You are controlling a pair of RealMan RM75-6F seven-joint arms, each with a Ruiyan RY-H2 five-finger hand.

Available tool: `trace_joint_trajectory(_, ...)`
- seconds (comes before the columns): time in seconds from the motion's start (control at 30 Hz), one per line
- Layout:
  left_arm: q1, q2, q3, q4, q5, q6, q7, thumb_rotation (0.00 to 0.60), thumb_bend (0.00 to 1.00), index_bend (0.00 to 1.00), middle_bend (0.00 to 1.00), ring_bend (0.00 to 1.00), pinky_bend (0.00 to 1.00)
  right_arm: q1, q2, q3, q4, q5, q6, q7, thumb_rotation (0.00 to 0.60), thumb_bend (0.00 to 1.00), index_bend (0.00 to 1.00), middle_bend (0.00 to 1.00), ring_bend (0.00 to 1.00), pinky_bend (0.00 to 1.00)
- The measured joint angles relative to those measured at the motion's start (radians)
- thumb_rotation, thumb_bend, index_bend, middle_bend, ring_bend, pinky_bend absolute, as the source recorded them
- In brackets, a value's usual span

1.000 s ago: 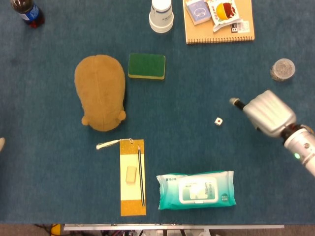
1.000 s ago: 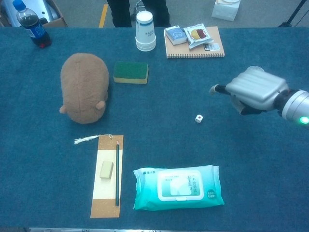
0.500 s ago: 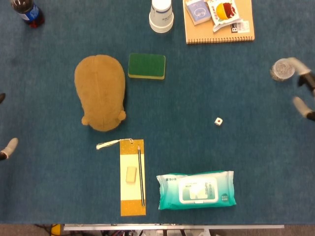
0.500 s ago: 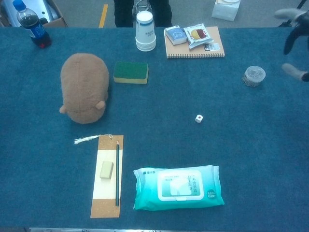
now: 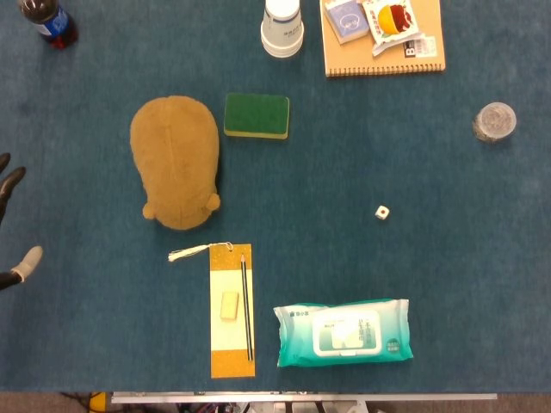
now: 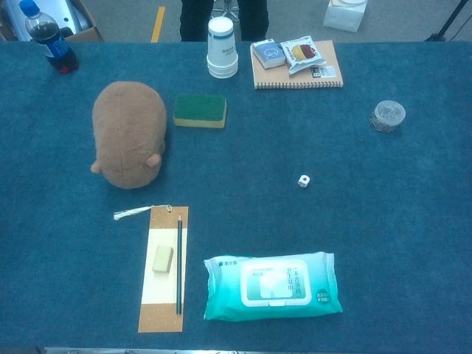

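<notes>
The right hand has left both views, while the left hand (image 5: 12, 225) edges in, fingers spread, holding nothing

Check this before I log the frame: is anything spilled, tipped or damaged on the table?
Nothing stands out. The cup stack and cola bottle stand upright, and the wipes pack looks closed.

a soda bottle (image 5: 49, 21) is seen upper left; wet wipes (image 5: 343, 332) lie lower centre; a die (image 5: 381, 212) is right of centre.
</notes>
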Motion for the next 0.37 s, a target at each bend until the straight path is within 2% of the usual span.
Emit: trace_joint_trajectory(0.37, -0.020, -0.010, -0.005, -0.002, -0.016, -0.039, -0.007, 0.600, 0.23, 0.00, 0.00, 0.00, 0.25, -0.032, -0.013, 0.045, 0.023, 0.017, -0.045, 0.056, 0.600, 0.00, 0.36, 0.37, 0.24, 0.29)
